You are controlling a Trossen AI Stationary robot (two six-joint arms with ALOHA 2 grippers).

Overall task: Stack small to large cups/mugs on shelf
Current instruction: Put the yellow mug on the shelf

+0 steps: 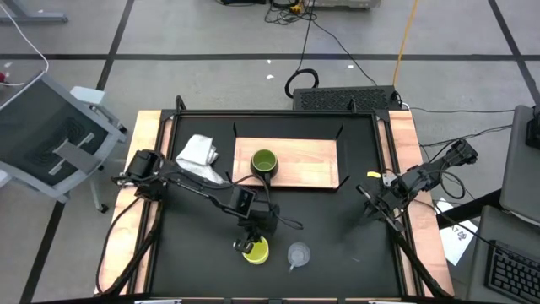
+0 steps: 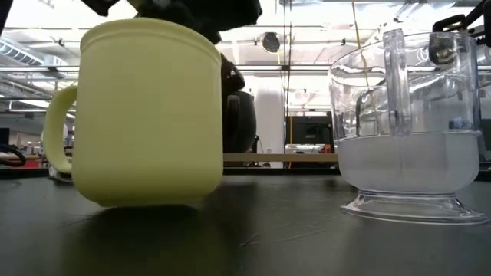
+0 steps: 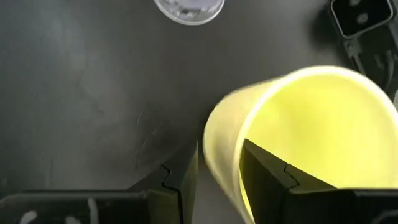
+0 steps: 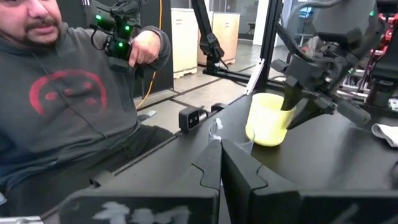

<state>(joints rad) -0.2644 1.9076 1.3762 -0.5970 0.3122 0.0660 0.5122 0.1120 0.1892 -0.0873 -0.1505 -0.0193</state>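
The yellow mug is at the table's near middle, its handle to the left in the low view. My left gripper is on its rim from above. The clear glass cup stands on its foot just right of the mug. The dark green mug stands upright on the left part of the light-wood shelf, farther back. My right gripper waits shut over the table's right side, touching nothing. My left gripper has the yellow mug's wall at the rim between its fingers: one finger inside the mug, the other outside. The fingers slant down from above. The mug leans a little. Whether its base touches the table, I cannot tell.
A white cloth lies left of the shelf. A small black camera sits at the near edge beyond the mug. A person sits past that edge. Bare black tabletop lies between the shelf and the cups.
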